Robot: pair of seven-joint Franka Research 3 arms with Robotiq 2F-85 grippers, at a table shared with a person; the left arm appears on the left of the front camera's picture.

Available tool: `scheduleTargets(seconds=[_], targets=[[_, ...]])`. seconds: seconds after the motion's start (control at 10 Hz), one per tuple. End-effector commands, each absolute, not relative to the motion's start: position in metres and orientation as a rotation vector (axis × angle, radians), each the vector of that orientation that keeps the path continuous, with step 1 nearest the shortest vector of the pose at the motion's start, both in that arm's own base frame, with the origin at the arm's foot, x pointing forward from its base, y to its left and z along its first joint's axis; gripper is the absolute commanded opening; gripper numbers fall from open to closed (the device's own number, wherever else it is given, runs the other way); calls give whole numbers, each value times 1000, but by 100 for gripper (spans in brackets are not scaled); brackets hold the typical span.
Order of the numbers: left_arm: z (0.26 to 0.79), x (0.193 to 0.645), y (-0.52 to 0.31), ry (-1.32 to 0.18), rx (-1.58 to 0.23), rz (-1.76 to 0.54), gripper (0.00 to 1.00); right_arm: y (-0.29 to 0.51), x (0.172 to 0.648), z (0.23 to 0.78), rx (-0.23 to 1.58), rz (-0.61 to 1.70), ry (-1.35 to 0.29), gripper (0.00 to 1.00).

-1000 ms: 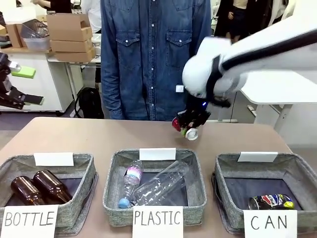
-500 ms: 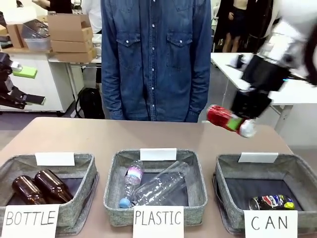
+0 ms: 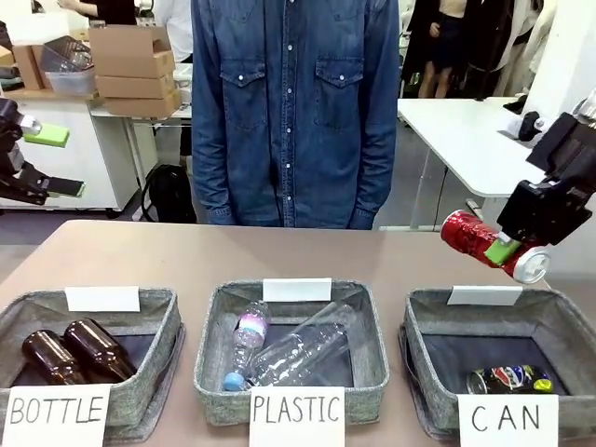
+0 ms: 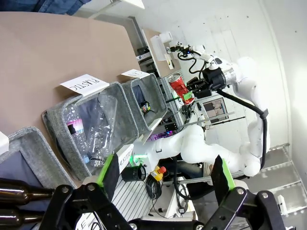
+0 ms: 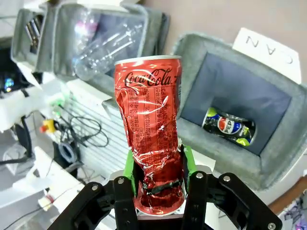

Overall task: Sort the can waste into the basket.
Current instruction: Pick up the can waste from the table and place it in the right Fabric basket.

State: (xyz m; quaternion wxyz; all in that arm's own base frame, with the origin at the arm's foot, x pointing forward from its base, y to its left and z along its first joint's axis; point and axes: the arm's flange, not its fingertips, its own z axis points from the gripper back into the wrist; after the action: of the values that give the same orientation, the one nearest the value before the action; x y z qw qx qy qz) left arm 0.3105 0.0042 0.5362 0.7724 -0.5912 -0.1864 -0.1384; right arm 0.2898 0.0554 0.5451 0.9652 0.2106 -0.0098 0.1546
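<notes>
We see the right gripper (image 3: 510, 244) clamped on the red can (image 3: 491, 246), its green pads pinching the dented lower body near one silver end, as the right wrist view shows (image 5: 154, 158); the can hangs in the air above the far rim of the basket (image 3: 559, 317) signed "CAN", tilted, its long axis running down toward picture right with a silver end at the lower right; nothing stands between it and the basket's opening. In that basket one black can (image 3: 510, 379) lies on its side near the front wall, its round logo facing up; so we count two cans, one held and one in the basket. The middle basket signed "PLASTIC" (image 3: 209, 349) holds two clear plastic bottles (image 3: 298, 352), lying side by side at an angle; the basket signed "BOTTLE" (image 3: 163, 340) holds two brown glass bottles (image 3: 74, 352), side by side; three baskets stand in a row along the near edge of the brown table (image 3: 186, 256). A person in a denim shirt (image 3: 293, 102) stands at the far side. The left gripper (image 4: 165, 179) hangs with its fingers spread apart, holding nothing.
</notes>
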Motion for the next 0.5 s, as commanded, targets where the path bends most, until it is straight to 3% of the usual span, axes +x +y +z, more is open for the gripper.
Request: scheduleTargets(seconds=[0.0, 0.4], targets=[[537, 309, 5, -412, -1284, -318, 100, 59, 288, 536, 450, 245, -55, 0], [537, 309, 5, -412, -1284, -318, 100, 56, 290, 534, 447, 220, -58, 0]])
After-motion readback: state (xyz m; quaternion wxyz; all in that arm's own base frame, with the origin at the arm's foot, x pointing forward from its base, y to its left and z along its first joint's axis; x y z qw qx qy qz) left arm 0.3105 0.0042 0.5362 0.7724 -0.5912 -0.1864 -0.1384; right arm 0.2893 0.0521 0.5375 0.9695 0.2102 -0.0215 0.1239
